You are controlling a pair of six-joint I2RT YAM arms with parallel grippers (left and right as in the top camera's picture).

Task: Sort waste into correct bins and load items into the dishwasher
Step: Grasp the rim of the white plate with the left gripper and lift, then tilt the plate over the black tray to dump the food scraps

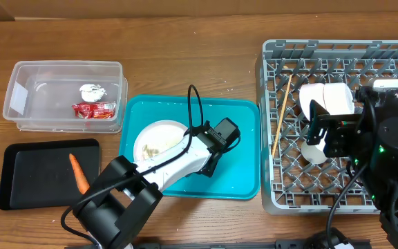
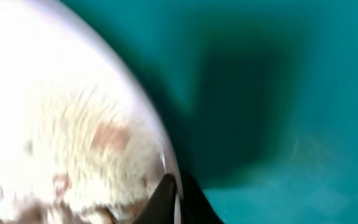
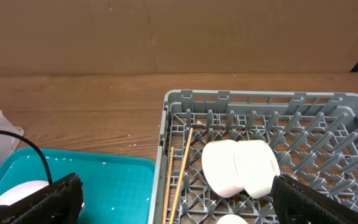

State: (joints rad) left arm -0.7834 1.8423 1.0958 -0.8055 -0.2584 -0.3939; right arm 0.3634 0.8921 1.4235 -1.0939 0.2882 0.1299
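Jaws of left gripper (image 2: pixel 179 202) straddle plate (image 1: pixel 159 142) rim around 4 o'clock on teal tray (image 1: pixel 240 111), clamp unclear, right gripper (image 3: pixel 176 193) gaping over rack (image 1: pixel 392 52); step looks like dumping scraps (image 2: pixel 73 143), next likely lift-tilt toward black tray (image 1: pixel 33 180) at 8 o'clock.

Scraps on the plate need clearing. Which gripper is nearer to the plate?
Left. The left gripper is at the plate's right rim, over the teal tray. The right gripper is far to its right, over the rack by the bowls.
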